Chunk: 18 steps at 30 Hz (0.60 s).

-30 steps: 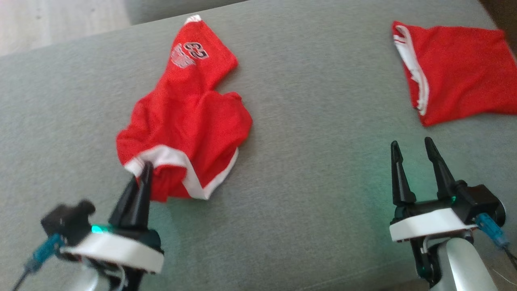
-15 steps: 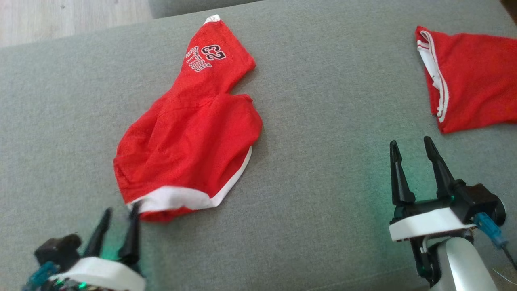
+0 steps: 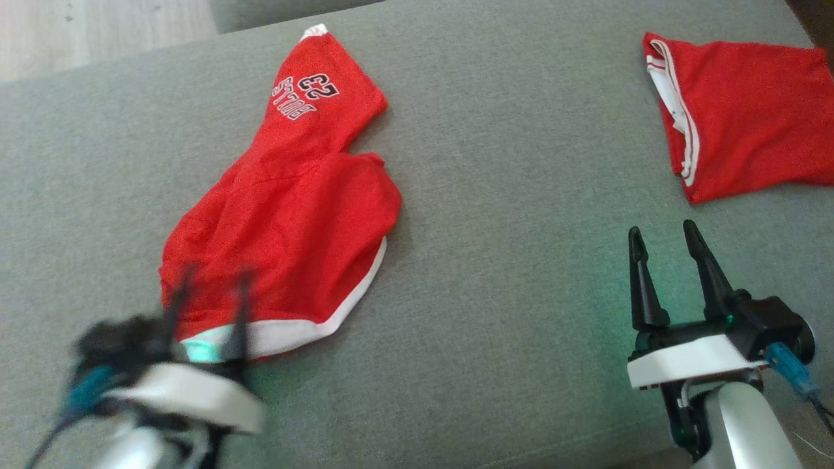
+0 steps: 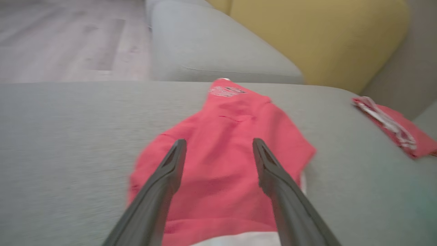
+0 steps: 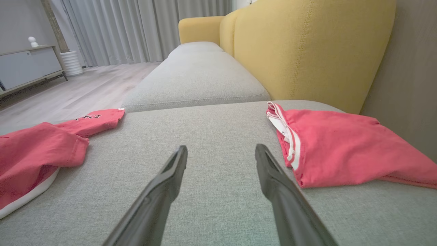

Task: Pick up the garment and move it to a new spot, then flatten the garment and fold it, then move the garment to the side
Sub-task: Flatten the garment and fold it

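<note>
The garment (image 3: 287,208) is a pair of red shorts with a white hem and a "23" print, lying crumpled on the grey sofa cushion (image 3: 521,228). My left gripper (image 3: 215,273) is open and blurred, hovering over the shorts' near white hem with nothing between its fingers. In the left wrist view the red garment (image 4: 222,171) lies under the spread left gripper (image 4: 219,141). My right gripper (image 3: 662,229) stands open over bare cushion, well to the right of the garment. In the right wrist view the right gripper (image 5: 221,148) is open and the garment (image 5: 34,150) is far left.
A second red garment (image 3: 749,111) with white stripes lies flat at the far right of the cushion, also red garment (image 5: 341,147). A yellow backrest (image 5: 307,44) rises behind it. Another grey seat (image 5: 194,75) adjoins beyond. Wooden floor (image 3: 65,26) lies past the left edge.
My left gripper opened and let go of the white hem, which dropped flat onto the cushion. It drew back, then came forward over the hem. The head camera shifted; the right arm stayed put.
</note>
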Motion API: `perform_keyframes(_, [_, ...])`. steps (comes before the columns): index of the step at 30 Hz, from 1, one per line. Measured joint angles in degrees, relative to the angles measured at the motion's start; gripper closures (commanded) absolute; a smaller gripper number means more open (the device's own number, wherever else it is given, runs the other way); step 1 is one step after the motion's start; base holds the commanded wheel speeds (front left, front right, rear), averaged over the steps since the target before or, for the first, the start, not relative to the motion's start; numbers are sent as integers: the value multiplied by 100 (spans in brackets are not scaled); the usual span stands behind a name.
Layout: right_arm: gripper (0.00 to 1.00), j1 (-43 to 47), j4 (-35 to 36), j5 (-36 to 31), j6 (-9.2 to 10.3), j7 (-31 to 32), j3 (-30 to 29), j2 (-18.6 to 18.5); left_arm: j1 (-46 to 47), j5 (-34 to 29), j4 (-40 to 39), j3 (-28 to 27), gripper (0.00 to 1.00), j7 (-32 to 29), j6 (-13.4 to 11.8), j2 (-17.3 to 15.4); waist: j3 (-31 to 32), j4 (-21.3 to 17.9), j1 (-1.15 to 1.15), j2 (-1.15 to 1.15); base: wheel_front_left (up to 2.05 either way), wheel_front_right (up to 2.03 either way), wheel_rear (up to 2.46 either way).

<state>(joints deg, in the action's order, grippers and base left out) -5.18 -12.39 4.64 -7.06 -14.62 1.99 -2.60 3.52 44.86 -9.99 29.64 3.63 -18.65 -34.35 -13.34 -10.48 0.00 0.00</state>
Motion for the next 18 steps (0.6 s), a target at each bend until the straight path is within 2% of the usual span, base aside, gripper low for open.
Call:
perform_keyframes(5, [0, -27, 0, 43, -1, 0, 81, 0, 892, -355, 118, 1061, 0, -642, 476, 594, -68, -142, 0, 0, 0, 0, 0])
perform_keyframes(9, [0, -53, 0, 102, 0, 0, 111, 0, 1505, -511, 755, 1550, 0, -994, 762, 1081, -140, -282, 0, 0, 0, 0, 0])
perform_keyframes(10, [0, -76, 0, 146, -1, 0, 116, 0, 1755, -571, 1162, 1667, 0, -1121, 810, 1194, -173, -362, 0, 0, 0, 0, 0])
perform_keyframes(18, [0, -141, 0, 203, -1, 0, 93, 0, 2209, -716, 2226, 1853, 0, -1415, 959, 1339, -273, -630, 0, 0, 0, 0, 0])
